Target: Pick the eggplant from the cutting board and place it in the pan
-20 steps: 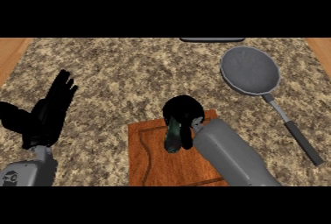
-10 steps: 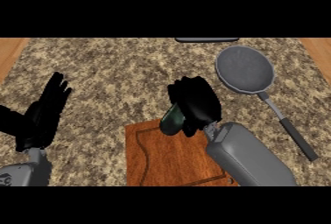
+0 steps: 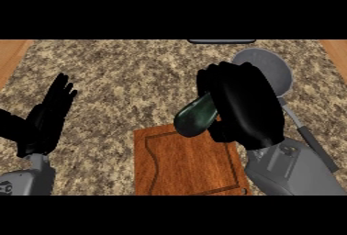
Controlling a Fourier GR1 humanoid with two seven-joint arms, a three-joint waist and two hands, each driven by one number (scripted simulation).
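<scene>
Cutting board [image 3: 186, 163]: near counter edge, centre.
Pan [image 3: 271, 69]: behind-right of board.
Eggplant [image 3: 195, 118]: in right hand [image 3: 243, 104], above board's far edge.
Left hand [image 3: 47, 117]: far left.

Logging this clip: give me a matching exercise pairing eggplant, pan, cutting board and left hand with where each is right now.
Things:
1. eggplant
2. pan
3. cutting board
4. left hand

Places or states:
A. open, resting at the view's left
B. flat on the counter, low in the middle, nothing lying on it
C. held in the right hand, up off the board
D. on the counter at upper right, partly hidden by the hand

Pairs: 1-C, 2-D, 3-B, 4-A
</scene>
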